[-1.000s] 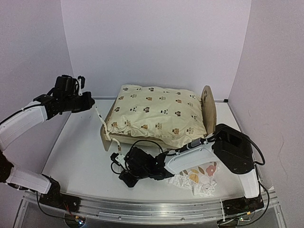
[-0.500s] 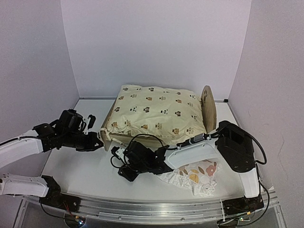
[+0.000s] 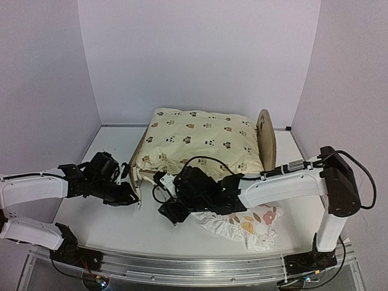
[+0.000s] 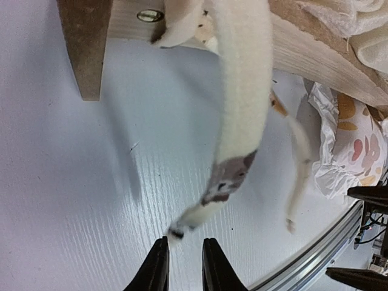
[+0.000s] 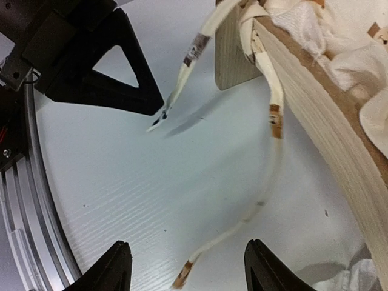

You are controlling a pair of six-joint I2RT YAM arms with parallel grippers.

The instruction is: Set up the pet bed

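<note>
The pet bed (image 3: 135,176) stands mid-table, its arched headboard (image 3: 265,142) to the right and a cream animal-print cushion (image 3: 200,145) on top. Two cream tie straps hang from its near-left corner. My left gripper (image 3: 132,197) sits low by that corner. In the left wrist view its jaws (image 4: 185,262) are a little apart with nothing between them, and one strap's (image 4: 239,121) tip lies just past the left fingertip. My right gripper (image 5: 191,267) is wide open over the table, the other strap (image 5: 267,200) lying loose between its fingers.
A ruffled white floral pillow (image 3: 248,225) lies on the table in front of the bed, under my right arm. The aluminium rail (image 3: 182,267) runs along the near edge. Walls close in at the left, back and right.
My left arm dropped from high at the left to the bed's near corner and its jaws parted off the strap. My right gripper opened, let its strap fall, and shifted right.
</note>
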